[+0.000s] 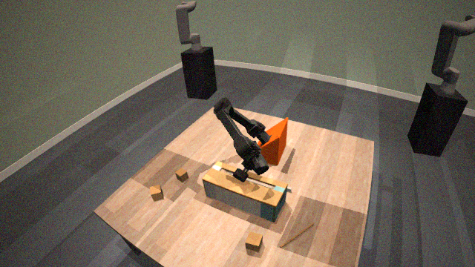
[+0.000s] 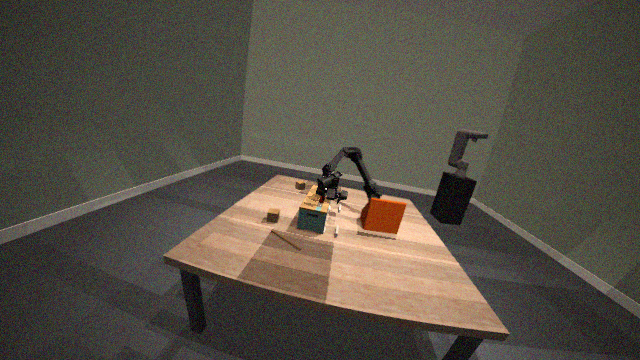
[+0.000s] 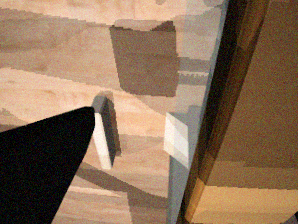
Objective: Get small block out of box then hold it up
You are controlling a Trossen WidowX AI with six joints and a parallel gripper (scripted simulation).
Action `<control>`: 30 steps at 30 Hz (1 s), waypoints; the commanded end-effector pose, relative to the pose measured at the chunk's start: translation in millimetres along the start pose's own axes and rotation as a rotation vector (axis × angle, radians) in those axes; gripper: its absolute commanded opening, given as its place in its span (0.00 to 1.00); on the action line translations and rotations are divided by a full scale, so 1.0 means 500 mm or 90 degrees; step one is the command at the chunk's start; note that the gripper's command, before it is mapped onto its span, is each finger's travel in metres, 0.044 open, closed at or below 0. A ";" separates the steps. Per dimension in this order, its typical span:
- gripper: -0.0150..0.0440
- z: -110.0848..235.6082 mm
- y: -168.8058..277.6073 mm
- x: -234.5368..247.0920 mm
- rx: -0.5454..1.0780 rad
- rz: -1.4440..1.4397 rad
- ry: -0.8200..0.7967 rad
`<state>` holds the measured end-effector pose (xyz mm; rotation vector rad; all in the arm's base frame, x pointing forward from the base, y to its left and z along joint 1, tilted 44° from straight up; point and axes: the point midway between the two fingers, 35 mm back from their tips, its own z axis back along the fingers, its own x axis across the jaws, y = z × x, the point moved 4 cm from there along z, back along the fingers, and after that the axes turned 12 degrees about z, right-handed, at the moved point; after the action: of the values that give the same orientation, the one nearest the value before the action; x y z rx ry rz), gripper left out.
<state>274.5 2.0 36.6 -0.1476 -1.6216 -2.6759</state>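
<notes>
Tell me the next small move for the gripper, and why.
Probably ease the open, empty gripper lower along the box's back edge, beside the pale strip. It hangs over the box top and holds nothing, and the block is not visible in any view, so it likely sits inside. Avoid nudging the box.

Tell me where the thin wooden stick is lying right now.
In the top view, the stick lies flat on the table, past the box's teal end, beside a loose block.
</notes>
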 end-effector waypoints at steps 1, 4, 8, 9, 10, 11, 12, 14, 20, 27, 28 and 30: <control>0.93 -0.002 0.010 0.001 0.000 0.000 0.003; 0.93 -0.004 0.016 0.003 0.000 0.000 0.003; 0.93 -0.006 0.023 0.004 0.000 0.000 0.003; 0.93 -0.007 0.025 0.004 0.000 0.000 0.003; 0.93 -0.008 0.027 0.005 0.000 0.000 0.003; 0.93 -0.007 0.026 0.004 0.000 0.000 0.003; 0.93 -0.006 0.023 0.004 0.000 0.000 0.003; 0.93 -0.004 0.016 0.002 0.000 0.000 0.003; 0.93 -0.001 0.008 0.001 0.000 0.000 0.003; 0.93 -0.004 0.017 0.003 0.000 0.000 0.003; 0.93 -0.005 0.019 0.003 0.000 0.000 0.003; 0.93 -0.006 0.023 0.004 0.000 0.000 0.003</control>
<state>273.1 -3.8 42.2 -0.1468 -1.6220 -2.6764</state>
